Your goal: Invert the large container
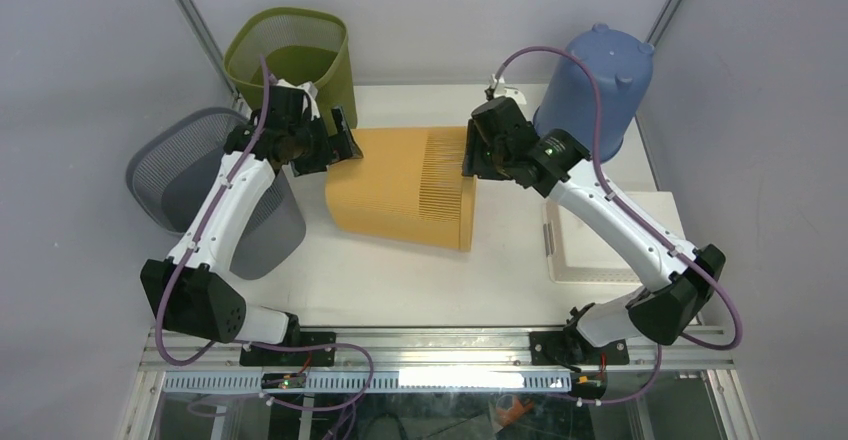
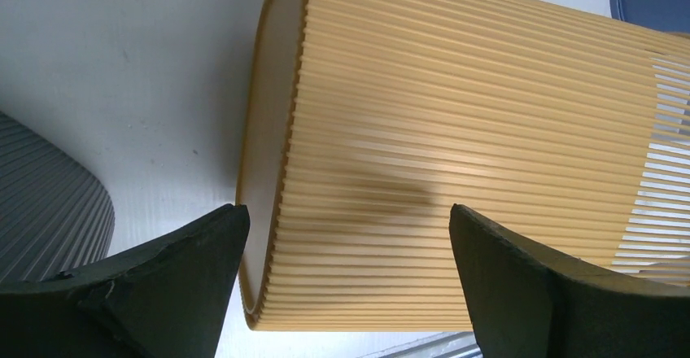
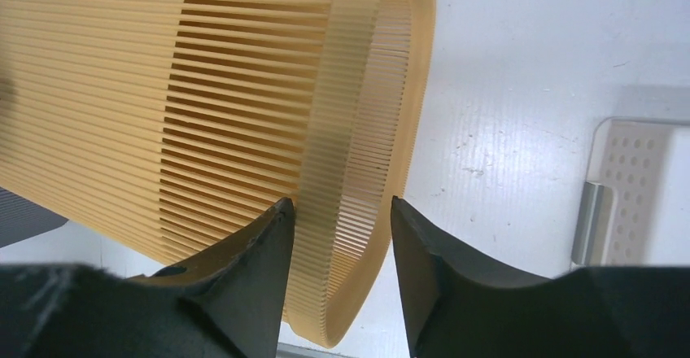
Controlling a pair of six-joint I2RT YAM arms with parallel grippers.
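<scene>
My right jaws straddle yellow container (image 1: pixel 400 190) rim (image 3: pixel 358 130), can't tell if pinching; left jaws spread wide. Thin rim could slip mid-flip.

The bin (image 1: pixel 400 195) was yellow-orange, with thin lines running along its side and narrow slits near its rim. The green basket (image 1: pixel 300 60) had a fine net pattern all over. The grey basket (image 1: pixel 185 170) had the same net pattern. The bucket (image 1: pixel 590 85) was blue. The tray (image 1: pixel 610 240) was white with rows of tiny holes. The table (image 1: pixel 400 280) was white. The arms (image 1: pixel 225 205) were white and black, and their cables (image 1: pixel 597 120) were purple.
</scene>
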